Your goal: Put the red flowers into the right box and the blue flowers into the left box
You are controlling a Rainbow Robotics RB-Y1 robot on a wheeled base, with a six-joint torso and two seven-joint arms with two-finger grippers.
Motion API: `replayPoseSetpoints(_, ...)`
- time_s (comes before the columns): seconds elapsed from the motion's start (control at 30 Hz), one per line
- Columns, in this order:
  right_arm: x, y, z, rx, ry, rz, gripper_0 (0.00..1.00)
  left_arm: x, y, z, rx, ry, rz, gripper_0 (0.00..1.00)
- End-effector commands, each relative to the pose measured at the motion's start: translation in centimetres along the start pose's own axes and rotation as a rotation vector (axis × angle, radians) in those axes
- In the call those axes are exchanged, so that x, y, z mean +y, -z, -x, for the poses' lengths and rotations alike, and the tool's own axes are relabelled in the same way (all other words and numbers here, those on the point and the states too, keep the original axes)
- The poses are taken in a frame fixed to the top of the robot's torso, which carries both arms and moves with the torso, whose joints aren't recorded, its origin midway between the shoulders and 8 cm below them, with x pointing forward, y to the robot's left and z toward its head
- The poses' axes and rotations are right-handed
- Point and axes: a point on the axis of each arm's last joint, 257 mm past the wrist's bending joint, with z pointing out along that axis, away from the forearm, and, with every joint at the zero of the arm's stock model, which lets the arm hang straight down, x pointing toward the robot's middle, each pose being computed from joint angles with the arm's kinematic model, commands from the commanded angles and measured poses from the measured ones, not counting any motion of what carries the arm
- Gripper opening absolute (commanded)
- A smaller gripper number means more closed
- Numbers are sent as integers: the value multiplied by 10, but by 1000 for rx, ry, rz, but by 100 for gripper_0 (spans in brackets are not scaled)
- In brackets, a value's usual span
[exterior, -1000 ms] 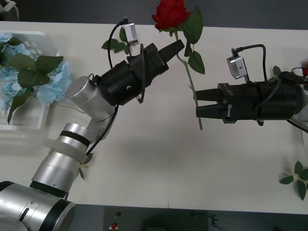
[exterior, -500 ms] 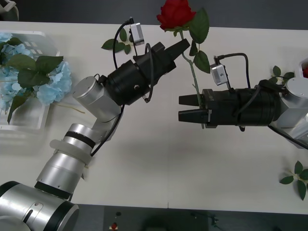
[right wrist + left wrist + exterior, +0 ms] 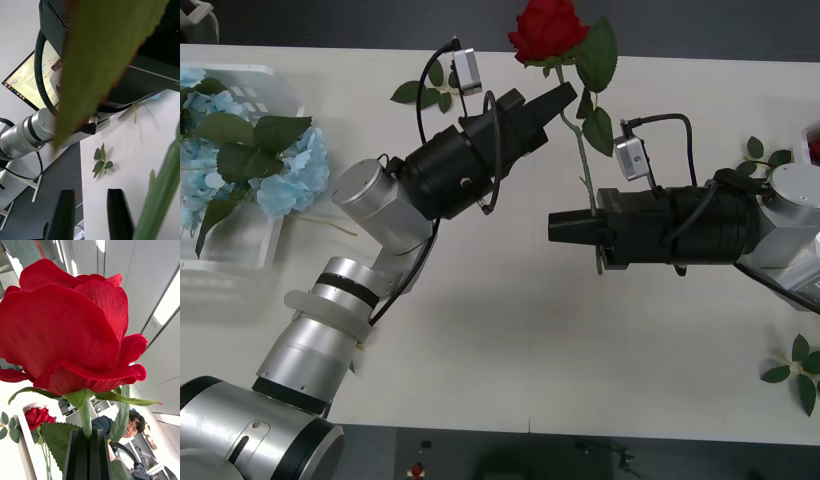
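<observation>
Now your left gripper (image 3: pixel 558 97) jaws clamp one red rose (image 3: pixel 542 30) stem, right gripper (image 3: pixel 565 226) jaws closing just below on it.

**Right gripper closes in on the held rose's stem**

A second ago the right gripper (image 3: pixel 565 226) sat further to the right, its jaws apart just beside the low end of the stem. It has since slid leftward across the table (image 3: pixel 500 350) — its fingers now lie past the stem, still a little apart, with the stem crossing right at the finger bases.

The left gripper (image 3: pixel 563 95) has shifted a little right, and the red rose (image 3: pixel 548 28) with it — the bloom now sits slightly further right at the top edge, the stem hanging more nearly straight down.
</observation>
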Motion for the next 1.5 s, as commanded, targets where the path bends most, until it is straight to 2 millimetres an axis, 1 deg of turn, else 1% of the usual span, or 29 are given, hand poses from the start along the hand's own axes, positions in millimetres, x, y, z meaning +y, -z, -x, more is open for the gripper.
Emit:
replayPoseSetpoints(0.03,9,-8,19,-15,49,26,0,-15,-4,4,-8,-87,-31,0)
replayPoseSetpoints(0.17,10,-9,20,-18,48,29,0,-15,-4,3,-5,-89,-30,1)
replayPoseSetpoints(0.2,10,-9,21,-21,48,27,0,-14,-3,4,-4,-91,-28,5)
replayPoseSetpoints(0.23,10,-9,22,-21,50,28,0,-13,-2,4,1,-93,-25,39)
replayPoseSetpoints(0.27,10,-8,21,-20,49,28,0,-11,0,3,6,-98,-19,76)
replayPoseSetpoints(0.3,10,-9,22,-22,50,28,0,-9,2,4,14,-106,-14,100)
replayPoseSetpoints(0.4,11,-10,22,-22,50,31,0,-4,12,3,47,-129,-4,100)
replayPoseSetpoints(0.53,11,-10,23,-22,53,32,0,0,36,7,119,-165,-5,100)
replayPoseSetpoints(0.6,10,-10,25,-22,56,31,0,5,58,10,179,-192,3,100)
replayPoseSetpoints(0.63,11,-11,25,-20,59,34,0,6,64,11,194,-197,4,100)
replayPoseSetpoints(0.7,8,-7,29,-17,68,19,0,11,91,15,264,-225,21,100)
replayPoseSetpoints(0.73,6,-6,30,-14,73,11,0,11,97,16,282,-231,21,100)
replayPoseSetpoints(0.8,-3,7,39,7,80,-29,0,13,125,19,354,-249,32,100)
replayPoseSetpoints(0.83,-6,11,41,18,76,-40,0,13,133,20,373,-252,37,100)
replayPoseSetpoints(0.9,-16,33,50,60,61,-97,0,13,158,24,441,-266,50,100)
replayPoseSetpoints(0.93,-18,38,54,72,59,-111,0,13,163,25,458,-272,52,100)
replayPoseSetpoints(1.0,-29,67,63,109,21,-184,0,10,186,30,521,-296,64,100)
replayPoseSetpoints(1.03,-30,74,64,116,10,-199,0,10,191,32,536,-302,69,100)
replayPoseSetpoints(1.1,-40,104,72,140,-22,-278,0,9,209,39,589,-332,88,100)
replayPoseSetpoints(1.17,-51,144,75,169,-64,-375,0,6,226,48,656,-394,122,100)
replayPoseSetpoints(1.2,-53,155,76,180,-70,-401,0,5,229,51,673,-414,131,100)
replayPoseSetpoints(1.27,-66,204,73,224,-120,-520,0,0,234,58,721,-488,157,100)
replayPoseSetpoints(1.3,-72,224,72,238,-134,-573,0,-3,233,60,732,-512,163,100)
replayPoseSetpoints(1.33,-78,251,72,257,-148,-644,0,-5,234,60,737,-534,177,100)
replayPoseSetpoints(1.37,-82,265,72,268,-152,-682,0,-6,234,59,738,-542,184,100)
replayPoseSetpoints(1.4,-88,294,68,303,-158,-762,0,-10,233,57,729,-558,195,100)
replayPoseSetpoints(1.43,-92,319,65,336,-160,-830,0,-12,232,52,717,-561,205,100)
replayPoseSetpoints(1.47,-93,331,64,353,-163,-865,0,-13,232,50,709,-562,212,100)
replayPoseSetpoints(1.5,-96,356,61,390,-168,-933,0,-16,230,43,692,-564,218,100)
